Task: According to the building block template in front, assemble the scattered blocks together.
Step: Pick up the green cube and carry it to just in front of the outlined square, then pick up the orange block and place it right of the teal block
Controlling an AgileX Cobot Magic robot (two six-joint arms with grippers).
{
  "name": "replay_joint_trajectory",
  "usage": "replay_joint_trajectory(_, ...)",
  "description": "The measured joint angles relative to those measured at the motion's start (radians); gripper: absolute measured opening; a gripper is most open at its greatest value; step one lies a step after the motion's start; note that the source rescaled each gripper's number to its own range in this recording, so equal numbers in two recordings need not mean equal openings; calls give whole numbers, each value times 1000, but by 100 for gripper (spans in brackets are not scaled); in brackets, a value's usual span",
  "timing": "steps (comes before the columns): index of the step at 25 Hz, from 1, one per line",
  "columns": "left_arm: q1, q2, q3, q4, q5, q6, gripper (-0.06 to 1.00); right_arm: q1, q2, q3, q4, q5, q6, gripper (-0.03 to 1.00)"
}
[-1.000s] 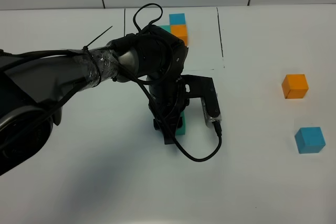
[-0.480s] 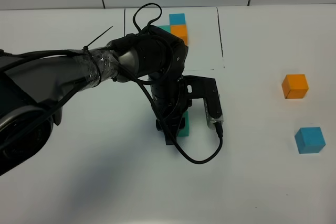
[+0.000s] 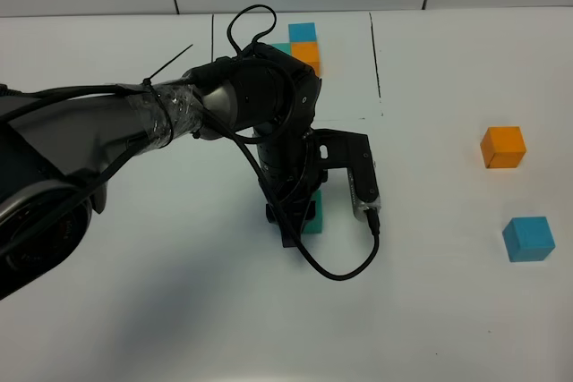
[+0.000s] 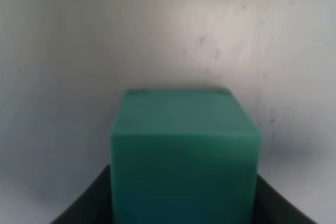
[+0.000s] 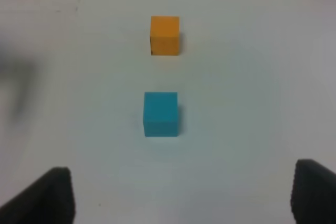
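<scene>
Left claw (image 4: 181, 205): it is low over the desk (image 3: 430, 310) near the middle. Its two dark fingers (image 4: 84, 205) flank the teal block and sit close against its lower sides. You cannot tell from either view whether they are pressing on it.
Teal block (image 4: 184, 150): it lies between the jaws, centred and square to them, with its near face filling the lower middle of the wrist view. From above, only a strip of it shows beside the wrist.
Step in hand (judged): you are setting down and letting go of the teal block. Open evenly so the cube does not twist, then lift the claw straight up before you move it away.
Template (image 3: 304, 46): it is at the far side of the desk, well beyond the claw. Teal sits left of orange and blue sits behind orange, so copy that L.
Orange block (image 3: 502, 147): it is well apart on the right and untouched.
Blue block (image 3: 528, 239): it is nearer you than the orange one, and the two are not touching.
Right claw (image 5: 184, 198): its jaws are spread wide and hold nothing. It hangs above the blue block, with the orange block beyond.
</scene>
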Motion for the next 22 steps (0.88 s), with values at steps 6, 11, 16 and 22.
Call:
replay_joint_trajectory(6, 0, 0, 0, 0, 1, 0, 3, 0, 0, 0, 0, 0, 0, 71)
replay_joint_trajectory(11, -1, 16, 0, -12, 8, -7, 52, 0, 0, 0, 0, 0, 0, 71)
replay_joint_trajectory(16, -2, 1, 0, -14, 28, -14, 96, 0, 0, 0, 0, 0, 0, 71)
replay_joint_trajectory(22, -3, -125, 0, -14, 46, -19, 100, 0, 0, 0, 0, 0, 0, 71)
